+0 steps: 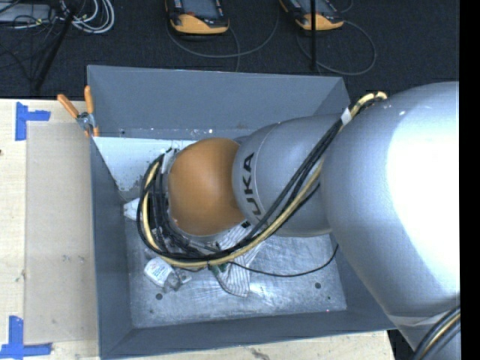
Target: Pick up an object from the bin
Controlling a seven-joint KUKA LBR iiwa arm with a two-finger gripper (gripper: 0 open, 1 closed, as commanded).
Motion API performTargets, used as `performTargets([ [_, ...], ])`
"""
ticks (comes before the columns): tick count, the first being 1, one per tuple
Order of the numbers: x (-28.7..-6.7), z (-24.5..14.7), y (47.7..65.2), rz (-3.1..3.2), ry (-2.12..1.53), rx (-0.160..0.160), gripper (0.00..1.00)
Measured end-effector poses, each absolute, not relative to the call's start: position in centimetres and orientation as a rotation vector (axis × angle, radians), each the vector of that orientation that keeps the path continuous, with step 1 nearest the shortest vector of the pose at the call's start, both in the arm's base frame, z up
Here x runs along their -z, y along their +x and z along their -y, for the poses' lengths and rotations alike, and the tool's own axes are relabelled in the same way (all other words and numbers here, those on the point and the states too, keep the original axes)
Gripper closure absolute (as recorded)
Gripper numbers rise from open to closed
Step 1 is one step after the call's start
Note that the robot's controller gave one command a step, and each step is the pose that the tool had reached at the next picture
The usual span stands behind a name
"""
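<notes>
Grey bin (217, 103), orange wrist cover (199, 186) over pale scraps (160, 272).

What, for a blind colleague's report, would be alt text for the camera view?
A silver KUKA arm with an orange wrist cover and looped cables reaches from the right deep into a grey metal bin. Beside its wrist lie a small crumpled white item and a striped cloth-like piece.

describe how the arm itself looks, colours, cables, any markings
The arm is made of bulky, rounded silver-grey links. A smooth orange dome cover caps its wrist end. Black KUKA lettering runs along the link beside the dome. Black and yellow cables trail down the arm and loop round the dome's lower edge.
</notes>
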State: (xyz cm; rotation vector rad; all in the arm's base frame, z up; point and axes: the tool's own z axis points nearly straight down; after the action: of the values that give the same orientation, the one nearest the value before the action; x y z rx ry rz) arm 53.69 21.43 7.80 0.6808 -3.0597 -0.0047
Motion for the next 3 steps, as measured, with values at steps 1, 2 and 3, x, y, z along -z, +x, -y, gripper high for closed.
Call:
performTargets([
  [1,-9.3,-21.3,53.5,3.058,0.68,0.001,1.0],
  [2,-11.7,-21.3,53.6,3.06,0.68,0.0,1.0],
  [3,-14.0,-21.3,53.7,3.064,0.68,0.0,1.0],
])
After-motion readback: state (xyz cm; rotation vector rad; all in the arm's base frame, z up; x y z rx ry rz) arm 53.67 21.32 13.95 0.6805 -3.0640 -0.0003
